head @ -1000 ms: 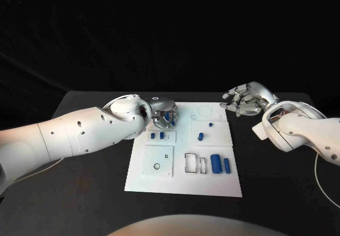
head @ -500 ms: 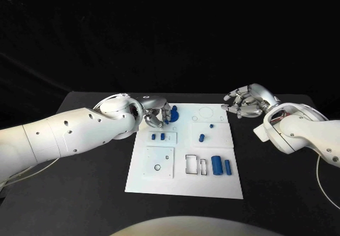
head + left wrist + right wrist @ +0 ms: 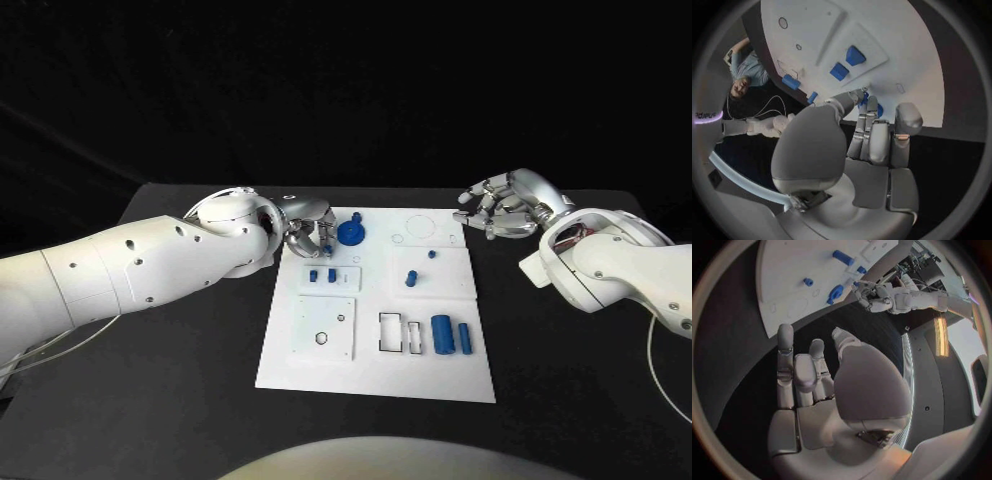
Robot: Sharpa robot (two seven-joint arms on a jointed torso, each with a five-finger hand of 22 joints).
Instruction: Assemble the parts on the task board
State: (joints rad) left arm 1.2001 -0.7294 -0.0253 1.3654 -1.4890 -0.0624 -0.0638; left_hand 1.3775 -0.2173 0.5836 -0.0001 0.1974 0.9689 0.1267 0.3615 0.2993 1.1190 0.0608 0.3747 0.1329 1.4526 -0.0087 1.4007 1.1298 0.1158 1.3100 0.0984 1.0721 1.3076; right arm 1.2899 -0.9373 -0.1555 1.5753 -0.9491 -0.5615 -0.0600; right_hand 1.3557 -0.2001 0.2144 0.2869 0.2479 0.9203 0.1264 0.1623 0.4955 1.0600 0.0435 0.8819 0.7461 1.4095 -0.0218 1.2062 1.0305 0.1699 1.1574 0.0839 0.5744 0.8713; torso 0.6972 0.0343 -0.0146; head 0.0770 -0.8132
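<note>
The task board (image 3: 378, 345) looks like smooth matt white plastic; the parts (image 3: 441, 334) are blue, plastic-looking, slightly glossy; each robot hand (image 3: 498, 208) shows brushed silver metal; the bench (image 3: 159, 380) is matt black.

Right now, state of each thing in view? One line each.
left hand: at the task board's far left corner, fingers at a small blue piece beside the blue knobbed part; grip unclear.
right hand: off the board's right edge, fingers curled, holding nothing.
task board: flat on the table.
blue knobbed part: lying flat on the board by the left hand.
large blue cylinder: lying on the board.
slim blue cylinder: lying beside it.
</note>
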